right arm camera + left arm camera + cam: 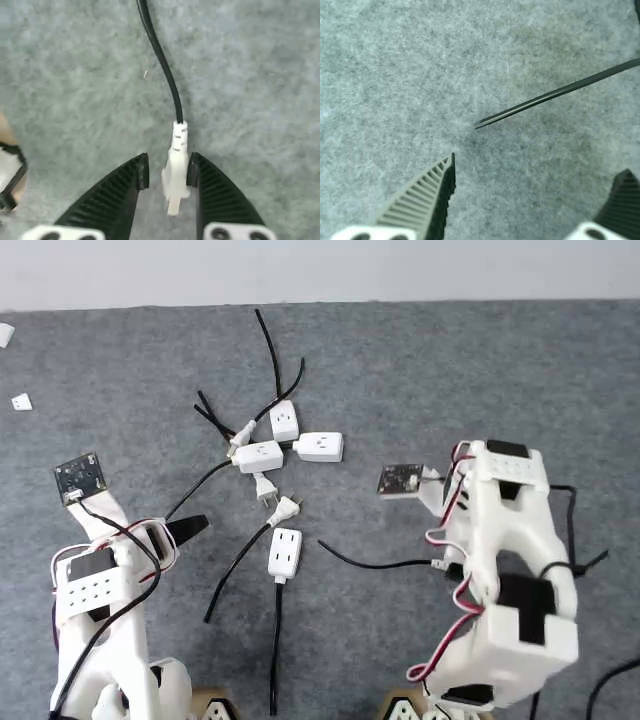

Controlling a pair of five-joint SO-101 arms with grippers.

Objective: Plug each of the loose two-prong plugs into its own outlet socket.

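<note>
Three white outlet sockets (284, 421) cluster at the middle back of the grey carpet, and a fourth socket (285, 551) lies nearer. Two loose white plugs (265, 490) (288, 507) lie between them. My right gripper (168, 156) is low over the carpet, open, with its fingers on either side of a white plug (176, 170). One finger touches the plug; a small gap shows at the other. The plug's black cord (162, 60) runs away from the gripper (370, 562). My left gripper (538, 165) is wide open over bare carpet at the left (182, 531), holding nothing.
A thin black cord (545, 97) ends on the carpet just beyond the left gripper. More black cords (240, 570) trail from the sockets toward the front edge and the back. Two small white bits (22, 402) lie far left. The carpet's right back is free.
</note>
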